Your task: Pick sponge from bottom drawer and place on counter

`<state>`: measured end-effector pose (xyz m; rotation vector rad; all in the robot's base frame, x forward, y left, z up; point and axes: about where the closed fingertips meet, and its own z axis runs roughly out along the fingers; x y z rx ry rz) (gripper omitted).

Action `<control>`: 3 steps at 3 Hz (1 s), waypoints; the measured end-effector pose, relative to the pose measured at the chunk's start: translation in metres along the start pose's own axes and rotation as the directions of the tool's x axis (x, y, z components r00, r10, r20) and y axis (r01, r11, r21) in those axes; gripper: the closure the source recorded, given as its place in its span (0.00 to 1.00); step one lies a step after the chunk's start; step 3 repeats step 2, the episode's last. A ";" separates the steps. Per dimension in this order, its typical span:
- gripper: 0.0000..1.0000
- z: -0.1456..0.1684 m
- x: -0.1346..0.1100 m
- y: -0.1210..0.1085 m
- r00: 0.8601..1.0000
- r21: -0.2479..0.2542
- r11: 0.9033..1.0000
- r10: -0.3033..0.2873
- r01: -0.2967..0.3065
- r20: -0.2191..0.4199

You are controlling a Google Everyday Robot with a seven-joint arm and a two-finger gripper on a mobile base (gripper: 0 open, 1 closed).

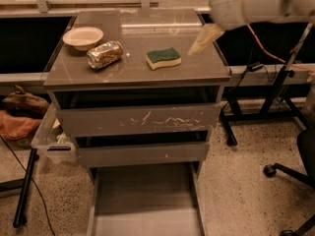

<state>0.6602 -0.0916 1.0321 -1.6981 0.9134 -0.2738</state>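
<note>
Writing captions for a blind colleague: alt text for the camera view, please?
A green-and-yellow sponge lies on the counter beside a crushed can and a bowl; the robot's open gripper hovers nearby, not touching it. The bottom drawer below stands open.

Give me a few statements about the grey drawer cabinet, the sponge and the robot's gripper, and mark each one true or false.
1. The green-and-yellow wavy-edged sponge lies on the glossy grey-brown counter. True.
2. The gripper is clamped on the sponge. False: it is open above the counter's right side, apart from the sponge, holding nothing.
3. The bottom drawer, a wide grey tray, is pulled out. True.
4. The crushed gold can stands upright to the right of the sponge. False: it lies on its side left of the sponge, next to the pale round bowl.
</note>
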 end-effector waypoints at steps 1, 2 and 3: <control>0.00 -0.088 -0.053 -0.055 0.991 0.133 0.988 -0.061 0.077 -0.120; 0.00 -0.144 -0.092 -0.080 0.983 0.264 0.959 -0.057 0.102 -0.173; 0.00 -0.144 -0.092 -0.080 0.983 0.264 0.959 -0.057 0.102 -0.173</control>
